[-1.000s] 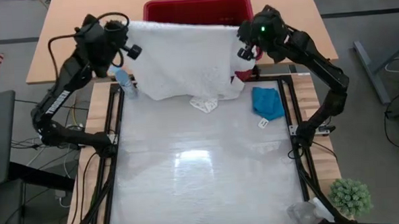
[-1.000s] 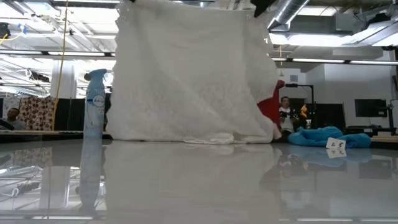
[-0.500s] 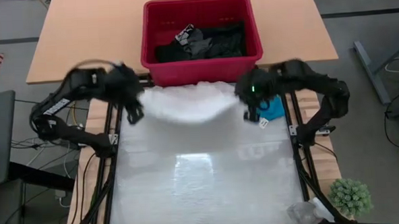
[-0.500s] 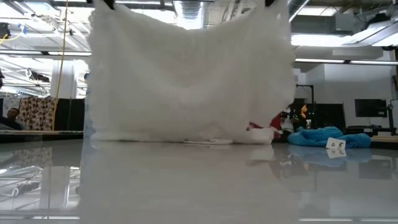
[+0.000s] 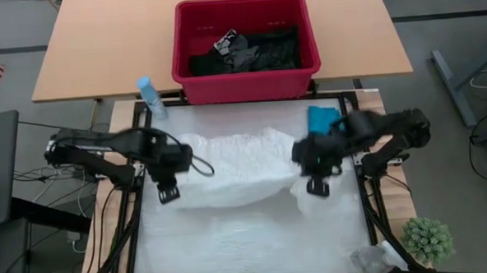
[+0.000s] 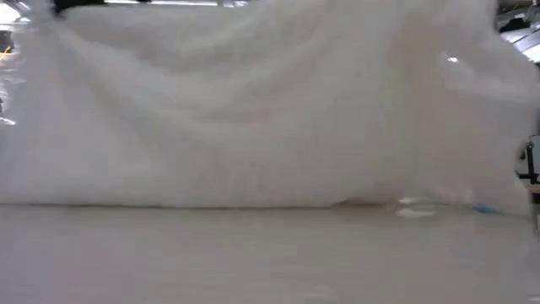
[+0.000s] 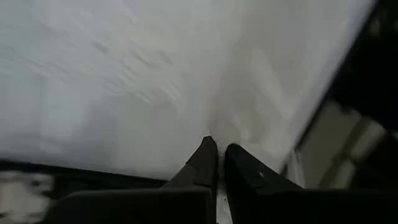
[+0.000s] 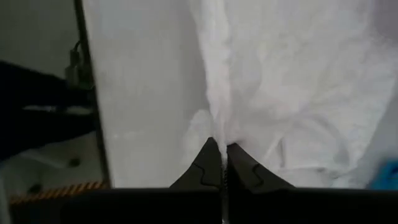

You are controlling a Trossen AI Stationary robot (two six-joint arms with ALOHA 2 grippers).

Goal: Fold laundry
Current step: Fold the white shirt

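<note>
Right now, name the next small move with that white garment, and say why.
Probably lower both hands to lay it flat. The left gripper and right gripper each pinch an edge of the white garment, which hangs spread out between them over the table.

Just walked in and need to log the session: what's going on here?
The robot is working on the laundry with both arms. The left pincer and the right pincer are each shut on an edge of the white garment, which stretches between them over the middle of the table. Black clothes lie in the red basket beyond it, and a small teal garment lies near the right arm. A spray bottle stands by the basket.
</note>
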